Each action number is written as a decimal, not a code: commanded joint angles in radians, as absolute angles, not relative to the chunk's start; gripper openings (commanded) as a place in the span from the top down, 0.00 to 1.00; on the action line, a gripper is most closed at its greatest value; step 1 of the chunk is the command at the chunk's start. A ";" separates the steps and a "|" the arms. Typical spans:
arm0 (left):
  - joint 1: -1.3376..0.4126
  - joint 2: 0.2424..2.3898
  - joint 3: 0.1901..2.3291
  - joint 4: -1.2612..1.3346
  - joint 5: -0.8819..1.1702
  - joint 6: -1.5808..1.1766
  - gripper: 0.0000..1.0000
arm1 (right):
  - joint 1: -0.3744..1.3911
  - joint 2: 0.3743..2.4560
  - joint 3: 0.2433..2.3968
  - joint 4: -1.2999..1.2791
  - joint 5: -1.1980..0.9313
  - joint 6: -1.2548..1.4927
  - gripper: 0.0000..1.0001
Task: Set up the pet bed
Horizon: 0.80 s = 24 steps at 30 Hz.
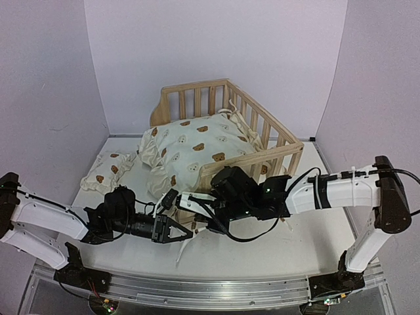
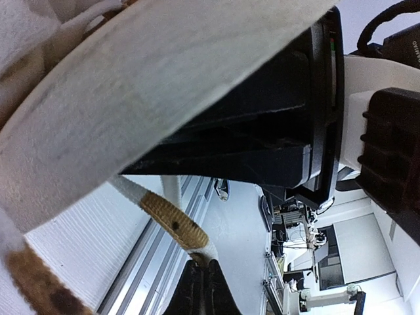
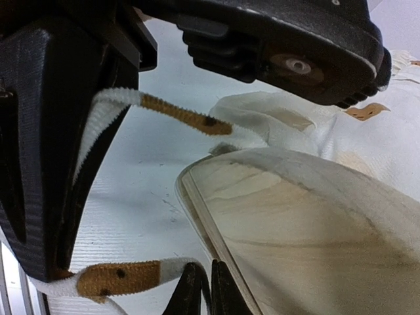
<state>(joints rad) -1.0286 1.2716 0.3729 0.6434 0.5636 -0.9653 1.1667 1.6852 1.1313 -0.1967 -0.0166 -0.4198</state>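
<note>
Bed frame (image 1: 282, 141) holds the cushion (image 1: 197, 144). My left gripper (image 1: 189, 233) is clamped on a tie (image 2: 167, 220); for the right gripper (image 3: 209, 275) I cannot tell.

Left pincer (image 1: 182, 233) grips a cushion tie (image 1: 183, 253) beside the right pincer (image 1: 177, 199), near the pine frame (image 1: 276, 140).

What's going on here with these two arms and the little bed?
Two robot arms are setting up a pet bed. The bear-print cushion lies heaped across the wooden frame, spilling over its front. At the front, the left gripper is shut on one cushion tie; the right gripper has its tips at that tie too, grip unclear. The small pillow lies on the table, left of the bed.
</note>
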 commanded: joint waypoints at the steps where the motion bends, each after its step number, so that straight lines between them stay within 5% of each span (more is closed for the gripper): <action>1: -1.031 1.235 0.424 0.652 0.592 -0.938 1.00 | 1.173 1.710 1.191 -0.199 -0.090 -0.351 0.90; 14: -1.019 1.221 0.433 0.635 0.563 -0.946 1.00 | 1.177 1.694 1.438 -0.596 -0.002 -0.092 0.68; 24: -1.009 1.236 0.433 0.631 0.555 -0.974 1.00 | 1.175 1.508 1.422 -0.773 0.176 0.074 0.37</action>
<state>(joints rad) -1.0153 1.2530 0.3962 0.6182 0.5549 -0.9676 1.1740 1.6451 1.4204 -0.7174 0.0731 -0.0162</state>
